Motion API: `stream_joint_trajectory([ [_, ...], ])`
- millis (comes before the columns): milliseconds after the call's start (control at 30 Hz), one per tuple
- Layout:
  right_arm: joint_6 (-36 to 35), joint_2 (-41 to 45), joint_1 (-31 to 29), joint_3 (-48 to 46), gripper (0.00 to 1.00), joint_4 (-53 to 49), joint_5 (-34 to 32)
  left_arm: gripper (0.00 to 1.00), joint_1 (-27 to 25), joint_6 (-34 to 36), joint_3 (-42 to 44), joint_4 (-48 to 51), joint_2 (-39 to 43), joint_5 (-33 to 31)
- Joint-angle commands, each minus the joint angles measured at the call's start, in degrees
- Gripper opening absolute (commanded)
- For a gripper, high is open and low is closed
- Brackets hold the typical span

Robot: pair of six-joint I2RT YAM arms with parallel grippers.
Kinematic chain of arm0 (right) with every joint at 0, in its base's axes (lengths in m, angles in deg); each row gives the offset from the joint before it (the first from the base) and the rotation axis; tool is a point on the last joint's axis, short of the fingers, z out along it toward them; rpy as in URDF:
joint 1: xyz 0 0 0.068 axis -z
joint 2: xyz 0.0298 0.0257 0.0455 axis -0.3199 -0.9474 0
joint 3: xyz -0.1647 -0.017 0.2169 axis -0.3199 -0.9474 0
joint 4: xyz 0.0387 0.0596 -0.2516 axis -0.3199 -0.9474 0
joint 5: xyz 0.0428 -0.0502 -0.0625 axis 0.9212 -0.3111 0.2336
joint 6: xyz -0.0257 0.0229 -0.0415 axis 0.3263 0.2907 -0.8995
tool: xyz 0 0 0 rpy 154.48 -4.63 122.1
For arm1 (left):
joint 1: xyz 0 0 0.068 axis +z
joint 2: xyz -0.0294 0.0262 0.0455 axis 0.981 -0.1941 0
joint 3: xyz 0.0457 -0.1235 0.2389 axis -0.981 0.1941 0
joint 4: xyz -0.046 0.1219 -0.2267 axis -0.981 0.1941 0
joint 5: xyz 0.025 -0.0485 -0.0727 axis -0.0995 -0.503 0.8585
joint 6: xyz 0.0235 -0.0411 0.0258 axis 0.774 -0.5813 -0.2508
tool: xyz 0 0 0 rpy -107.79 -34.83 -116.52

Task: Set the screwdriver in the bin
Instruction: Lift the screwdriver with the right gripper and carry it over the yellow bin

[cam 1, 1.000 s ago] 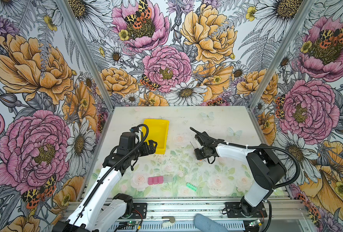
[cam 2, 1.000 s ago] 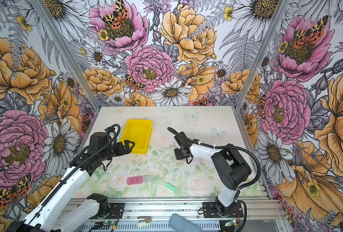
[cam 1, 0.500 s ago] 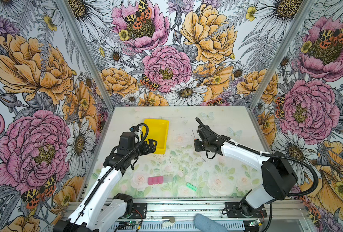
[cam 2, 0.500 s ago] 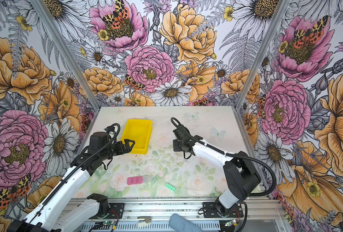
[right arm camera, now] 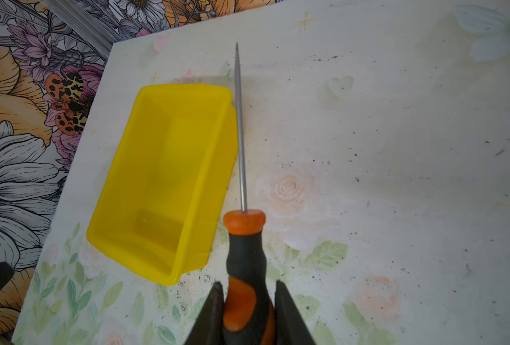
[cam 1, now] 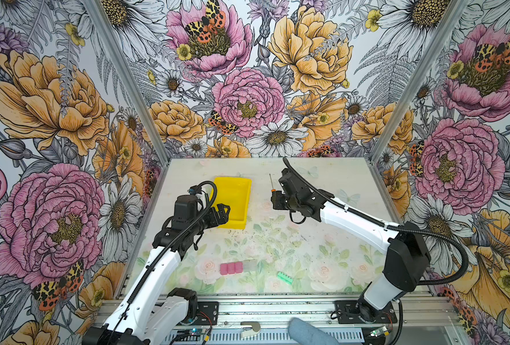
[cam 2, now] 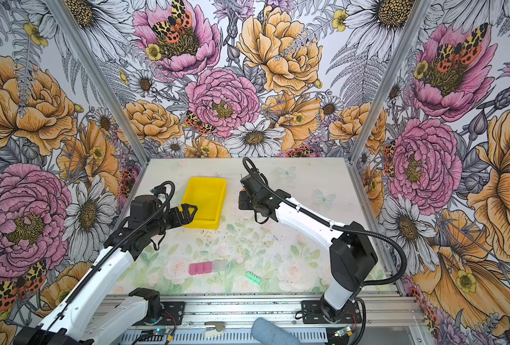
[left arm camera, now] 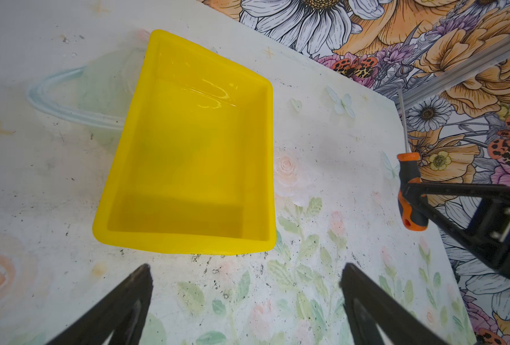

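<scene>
Table (cam 1: 322, 248), one: pale floral top, speckled with dark marks.

Grippers, two. The left gripper (left arm camera: 245, 270) hung over the near end of the bin, its fingers spread apart and holding nothing. The right gripper (right arm camera: 247, 288) was clamped on the screwdriver's handle.

Bin (cam 1: 235, 200), one: yellow, nothing inside, standing at the table's back left.

Screwdriver (right arm camera: 244, 239), one: raised above the table just beside the bin's right long wall (outside it, not in it), with its shaft pointing toward the back wall.

Pink blocks (cam 1: 231, 268), three: touching in a row near the front edge.

Green ridged block (cam 1: 284, 278), one: alone, to the right of the pink row.
</scene>
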Motion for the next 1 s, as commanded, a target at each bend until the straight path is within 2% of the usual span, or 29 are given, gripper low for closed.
stream_joint_trajectory([
  [0, 1.64, -3.02, -1.10, 4.08, 0.00, 0.12, 1.02, 0.99, 0.68, 0.77, 0.56, -2.71, -0.16, 1.17],
  [433, 4.06, -12.96, -3.23, 15.30, 0.00, 0.70, 4.15, 0.99, 3.85, -2.65, 2.38, -2.75, 0.86, -0.15],
  [967, 9.77, -23.55, -5.70, 25.05, 0.00, 4.27, 10.05, 0.99, 4.02, -2.55, 3.37, -1.78, 1.14, -1.55],
])
